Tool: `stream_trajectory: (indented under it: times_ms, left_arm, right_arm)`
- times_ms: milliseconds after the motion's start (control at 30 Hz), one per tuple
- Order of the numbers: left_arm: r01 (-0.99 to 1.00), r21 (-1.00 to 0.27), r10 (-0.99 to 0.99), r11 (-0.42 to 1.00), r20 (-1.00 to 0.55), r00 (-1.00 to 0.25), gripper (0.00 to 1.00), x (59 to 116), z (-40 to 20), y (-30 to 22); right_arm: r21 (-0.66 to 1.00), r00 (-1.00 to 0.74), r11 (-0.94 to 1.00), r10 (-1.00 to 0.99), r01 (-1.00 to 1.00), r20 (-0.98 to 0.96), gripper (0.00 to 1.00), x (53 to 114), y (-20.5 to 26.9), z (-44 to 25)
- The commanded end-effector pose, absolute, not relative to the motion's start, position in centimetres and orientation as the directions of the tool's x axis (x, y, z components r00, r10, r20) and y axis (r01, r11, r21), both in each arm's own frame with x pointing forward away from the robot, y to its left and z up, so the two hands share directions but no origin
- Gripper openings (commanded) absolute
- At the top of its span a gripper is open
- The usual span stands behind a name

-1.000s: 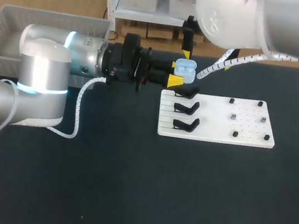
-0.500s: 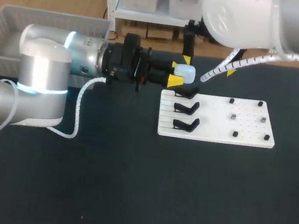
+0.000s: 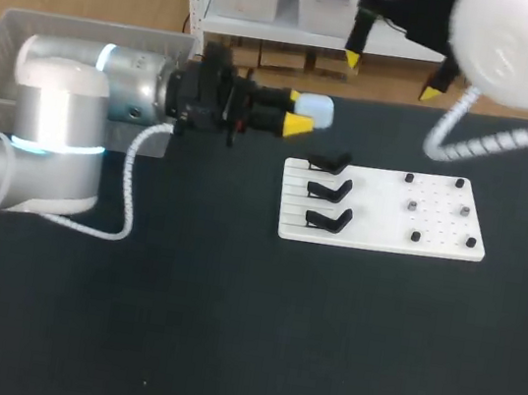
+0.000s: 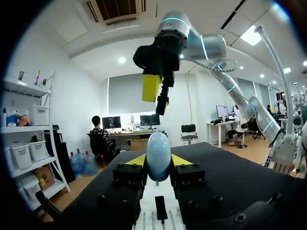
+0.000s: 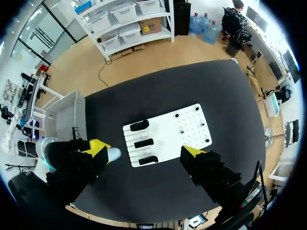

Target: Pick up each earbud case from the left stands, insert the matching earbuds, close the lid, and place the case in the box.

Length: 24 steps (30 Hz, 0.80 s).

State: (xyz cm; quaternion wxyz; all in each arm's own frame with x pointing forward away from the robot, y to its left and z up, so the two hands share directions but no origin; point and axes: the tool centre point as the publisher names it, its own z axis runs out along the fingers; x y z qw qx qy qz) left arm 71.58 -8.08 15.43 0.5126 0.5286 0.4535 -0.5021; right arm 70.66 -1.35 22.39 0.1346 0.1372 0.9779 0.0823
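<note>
1. Table [image 3: 224,331]: black top, filling most of the head view.
2. Left arm [image 3: 56,127]: silver. It enters at the left edge and lies level across the upper left of the frame, pointing right.
3. Right arm [image 3: 525,48]: white. It enters at the upper right corner and sits high over the table's far edge.
4. Box [image 3: 8,50]: grey ribbed bin in the upper left, behind the left arm.
5. Board [image 3: 380,220]: white plate, right of centre, flat on the table.
6. Right gripper [image 3: 390,75]: top centre-right, fingers spread wide, holding nothing.
7. Left gripper [image 3: 299,111]: upper centre, just left of the board's far corner. Both yellow tips press on item 9 from 2 sides.
8. Stands [image 3: 329,187]: 3 black cradles in a column on the board's left part, all vacant.
9. Earbud case [image 3: 319,110]: pale blue and rounded, lid down. It is clamped in the left gripper, raised above the table, and apart from the box.
10. Pegs [image 3: 460,183]: small dark studs on the board's right part.
</note>
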Motion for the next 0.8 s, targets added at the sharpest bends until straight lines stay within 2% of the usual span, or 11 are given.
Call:
stream_trajectory:
  times_ms: [33, 167, 400, 533, 800]
  left_arm:
    - [0.99, 0.122, -0.002, 0.072, -0.993, 0.122, 0.0, 69.5, 18.8, -4.0]
    - [0.968, 0.185, 0.074, 0.167, -0.982, 0.175, 0.0, 70.7, 21.1, 0.9]
    - [0.911, 0.23, 0.287, 0.343, -0.949, 0.132, 0.0, 75.1, 19.9, 9.8]
    - [0.881, 0.19, 0.295, 0.433, -0.953, 0.06, 0.0, 78.0, 18.2, 13.9]
    - [0.856, 0.156, 0.346, 0.493, -0.938, -0.028, 0.0, 82.5, 15.7, 21.2]
  right_arm:
    - [0.285, -0.883, 0.934, 0.31, 0.214, -0.352, 1.0, 69.3, -2.9, 22.0]
    - [0.285, -0.883, 0.934, 0.31, 0.214, -0.352, 1.0, 69.3, -2.9, 22.0]
    - [0.285, -0.883, 0.934, 0.31, 0.214, -0.352, 1.0, 69.3, -2.9, 22.0]
    - [0.285, -0.883, 0.934, 0.31, 0.214, -0.352, 1.0, 69.3, -2.9, 22.0]
    - [0.285, -0.883, 0.934, 0.31, 0.214, -0.352, 1.0, 69.3, -2.9, 22.0]
